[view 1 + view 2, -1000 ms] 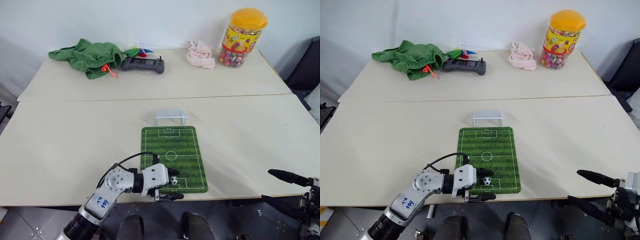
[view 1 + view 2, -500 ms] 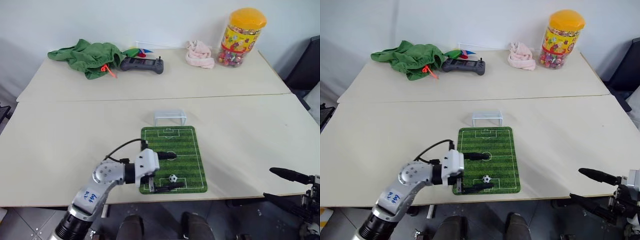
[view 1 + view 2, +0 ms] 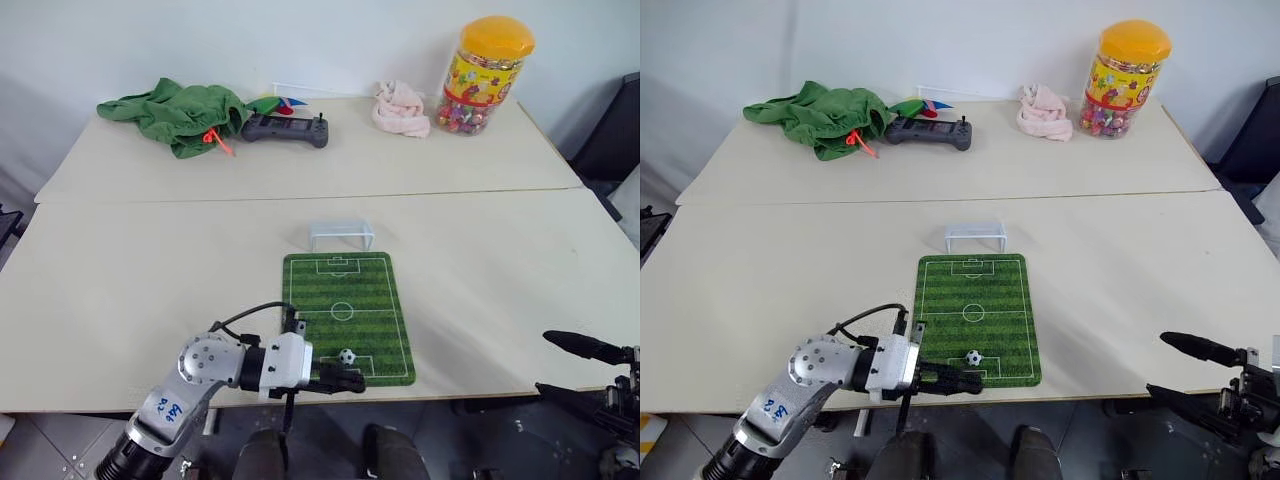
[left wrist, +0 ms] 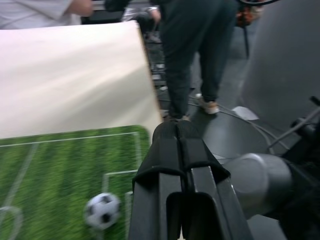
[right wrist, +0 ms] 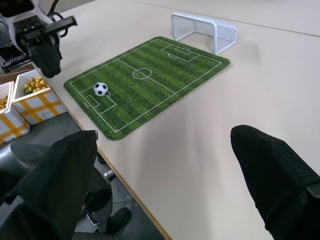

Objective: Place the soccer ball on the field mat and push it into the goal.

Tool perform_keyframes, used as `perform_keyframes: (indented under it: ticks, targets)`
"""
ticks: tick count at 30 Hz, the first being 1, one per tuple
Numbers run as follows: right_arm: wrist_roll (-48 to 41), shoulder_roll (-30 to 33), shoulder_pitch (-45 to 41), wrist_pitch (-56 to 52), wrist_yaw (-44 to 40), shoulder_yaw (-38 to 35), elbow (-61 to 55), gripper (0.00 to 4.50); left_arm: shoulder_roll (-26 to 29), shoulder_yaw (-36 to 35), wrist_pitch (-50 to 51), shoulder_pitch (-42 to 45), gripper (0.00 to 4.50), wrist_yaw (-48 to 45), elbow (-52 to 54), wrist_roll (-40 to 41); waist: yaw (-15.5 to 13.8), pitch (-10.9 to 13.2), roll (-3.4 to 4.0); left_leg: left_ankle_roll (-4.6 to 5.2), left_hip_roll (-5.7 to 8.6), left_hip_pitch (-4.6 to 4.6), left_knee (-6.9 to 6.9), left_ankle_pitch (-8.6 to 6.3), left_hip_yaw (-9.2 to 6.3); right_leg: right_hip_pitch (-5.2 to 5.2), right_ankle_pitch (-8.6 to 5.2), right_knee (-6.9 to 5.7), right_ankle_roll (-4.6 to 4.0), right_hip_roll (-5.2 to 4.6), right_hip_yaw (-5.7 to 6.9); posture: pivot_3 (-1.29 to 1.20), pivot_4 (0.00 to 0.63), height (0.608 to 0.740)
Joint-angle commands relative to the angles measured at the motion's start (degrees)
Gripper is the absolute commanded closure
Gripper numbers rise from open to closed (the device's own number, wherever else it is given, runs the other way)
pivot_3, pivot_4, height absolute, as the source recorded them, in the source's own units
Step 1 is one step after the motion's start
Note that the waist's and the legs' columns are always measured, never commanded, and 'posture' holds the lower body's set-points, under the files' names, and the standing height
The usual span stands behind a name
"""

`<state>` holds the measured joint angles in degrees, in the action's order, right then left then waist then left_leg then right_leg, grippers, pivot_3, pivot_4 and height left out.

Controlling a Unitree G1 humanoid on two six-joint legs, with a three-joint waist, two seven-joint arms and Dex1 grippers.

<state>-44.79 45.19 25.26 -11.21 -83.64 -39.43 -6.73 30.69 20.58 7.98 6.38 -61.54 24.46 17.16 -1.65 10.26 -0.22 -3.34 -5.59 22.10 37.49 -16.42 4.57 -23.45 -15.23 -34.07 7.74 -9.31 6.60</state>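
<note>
Beige tabletop (image 3: 150,290) carries the field mat (image 3: 346,312) — goal (image 3: 340,235) just beyond its 12 o'clock edge. Soccer ball (image 3: 346,356) rests free on the mat's 6 o'clock end. Left gripper (image 3: 352,382) — jaws pressed together, empty — sits beside the ball. Right gripper (image 5: 165,165): jaws spread.

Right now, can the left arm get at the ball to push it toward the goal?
Probably yes. The left gripper, fingers shut, sits at the mat's near edge just beside the ball, nothing between them. The mat's length to the goal lies free of obstacles.
</note>
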Motion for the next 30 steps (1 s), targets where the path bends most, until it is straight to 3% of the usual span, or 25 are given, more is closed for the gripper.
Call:
perform_keyframes:
  ticks: [1,14,21,30]
  targets:
    - [-0.51,-1.13,1.25,0.68,0.99,-2.69,-1.96,0.00,-0.10,1.35,-0.91,0.68,4.50,0.38,-0.03,-1.68,-0.03,0.00,0.00,0.00,0.00,0.00,0.01,0.00,0.00,0.00,0.00,0.00,0.00,0.00,0.00,0.00,0.150,0.740]
    - [-0.44,-4.07,3.00,1.51,4.75,-4.12,-5.22,0.00,-6.31,3.16,-4.53,7.27,4.50,10.04,-14.98,-13.79,-0.02,-0.05,0.08,0.03,0.00,0.02,0.09,-0.01,-0.01,0.01,0.01,0.00,0.00,0.00,-0.01,0.00,0.150,0.740]
    - [-2.84,-3.85,-4.46,0.61,9.85,-3.24,-5.70,0.00,-13.31,-5.17,-1.56,13.97,4.50,27.52,-19.35,-19.10,0.01,-0.04,0.06,0.04,0.00,0.05,0.19,-0.01,-0.02,0.01,0.07,-0.05,0.06,0.00,-0.02,0.00,0.150,0.740]
    - [-0.95,-3.70,-13.79,1.41,10.64,1.61,-1.28,0.00,-12.93,-8.97,0.33,12.91,4.50,28.52,-16.10,-17.51,0.00,-0.05,0.08,0.04,0.01,0.04,0.21,-0.01,0.01,-0.02,0.12,-0.19,0.11,0.00,-0.05,0.00,0.150,0.740]
